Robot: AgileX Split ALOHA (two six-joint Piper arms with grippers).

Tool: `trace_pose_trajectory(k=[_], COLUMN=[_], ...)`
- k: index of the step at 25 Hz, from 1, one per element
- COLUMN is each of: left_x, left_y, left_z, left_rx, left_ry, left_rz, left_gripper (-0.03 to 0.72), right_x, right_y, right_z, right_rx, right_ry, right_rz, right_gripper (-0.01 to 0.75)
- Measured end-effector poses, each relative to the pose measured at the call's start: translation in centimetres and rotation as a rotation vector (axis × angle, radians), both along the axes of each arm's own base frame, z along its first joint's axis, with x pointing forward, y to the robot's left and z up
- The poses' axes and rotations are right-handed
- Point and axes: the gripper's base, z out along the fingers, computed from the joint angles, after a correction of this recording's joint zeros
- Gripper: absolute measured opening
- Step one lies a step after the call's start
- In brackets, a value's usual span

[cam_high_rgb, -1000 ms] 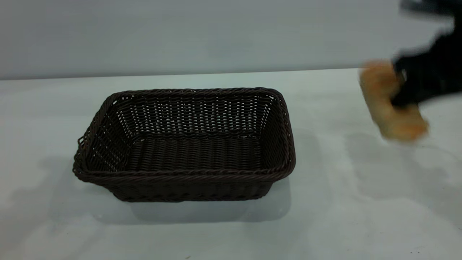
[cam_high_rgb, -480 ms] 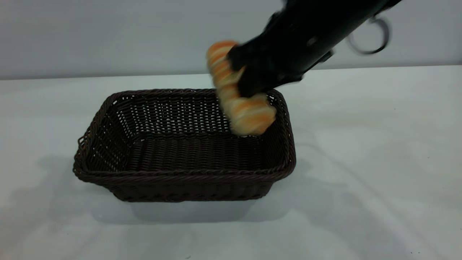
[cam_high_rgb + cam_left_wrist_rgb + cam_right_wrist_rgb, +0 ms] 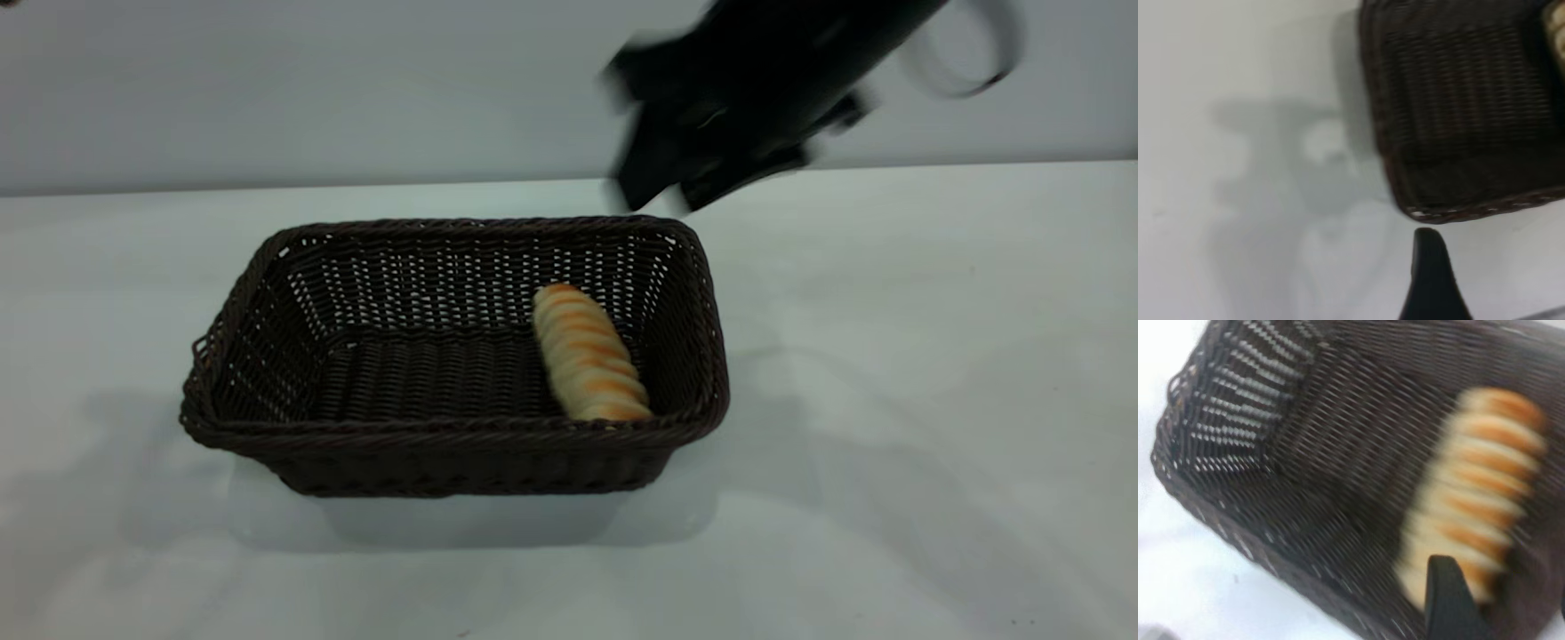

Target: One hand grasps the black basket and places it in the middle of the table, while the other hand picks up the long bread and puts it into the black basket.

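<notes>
Nearest the observer, the table (image 3: 889, 498) ran plain and white, with soft shadows and a few tiny dark specks. On it, roughly mid-table, sat the black basket (image 3: 444, 440), its long side facing front.

The long bread (image 3: 589, 354) lay on the basket floor at the right end, beside the right wall. Its long axis ran front to back, near end just inside the front rim, far end angled slightly toward the middle. Nothing touched it. The right wrist view showed the same loaf (image 3: 1475, 497) lying free on the weave, with one dark fingertip in the foreground.

Above and behind the basket's far right corner hung the right gripper (image 3: 662, 191), blurred, carrying nothing. The bread lay below it and toward the observer. Two dark finger shapes appeared to stand apart, so the jaws read as open, though the blur kept that from being firm. This arm was much the nearer to the loaf.

The left gripper did not show in the exterior view. Its wrist view showed one dark fingertip (image 3: 1429, 267) over bare table just outside the basket's corner (image 3: 1418, 207), holding nothing visible; its opening could not be judged.

Judgement: the placement looks done; the next move needs only a clear retreat upward, away from the rim.

Behind, a plain grey wall (image 3: 311, 89).
</notes>
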Motion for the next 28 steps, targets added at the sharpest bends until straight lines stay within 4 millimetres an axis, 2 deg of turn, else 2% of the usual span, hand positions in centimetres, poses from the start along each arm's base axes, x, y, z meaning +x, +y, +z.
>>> trace_pose_trajectory(k=[4, 6, 8, 10, 14, 19, 23, 28], left_x=[-1.7, -2.8, -3.8, -4.7, -6.1, -9.7, -13.3, -17.8], left_y=[0.6, 0.8, 1.1, 1.2, 1.5, 1.8, 2.1, 2.4], left_z=[1.8, 2.5, 3.0, 3.4, 4.3, 4.4, 3.2, 1.3], left_rx=[0.047, 0.067, 0.085, 0.098, 0.113, 0.11, 0.109, 0.105], left_ry=[-0.037, -0.027, -0.005, 0.016, -0.011, -0.047, -0.056, -0.093], left_rz=[0.018, 0.016, 0.018, 0.018, 0.02, 0.022, 0.023, 0.027], left_gripper=[0.55, 0.55, 0.55, 0.55, 0.55, 0.55, 0.55, 0.55], right_x=[-0.7, -1.7, -3.0, -4.5, -8.9, -15.9, -20.8, -25.3], right_y=[-7.2, -10.5, -13.2, -14.8, -15.6, -15.9, -16.1, -16.3], right_z=[3.0, 3.9, 5.1, 6.5, 9.6, 12.1, 13.1, 13.2], right_rx=[-0.134, -0.267, -0.376, -0.453, -0.464, -0.408, -0.372, -0.351], right_ry=[0.107, 0.172, 0.244, 0.271, 0.2, 0.061, -0.033, -0.094], right_rz=[-0.074, -0.109, -0.165, -0.205, -0.253, -0.286, -0.303, -0.307], right_gripper=[0.383, 0.383, 0.381, 0.381, 0.381, 0.381, 0.381, 0.381])
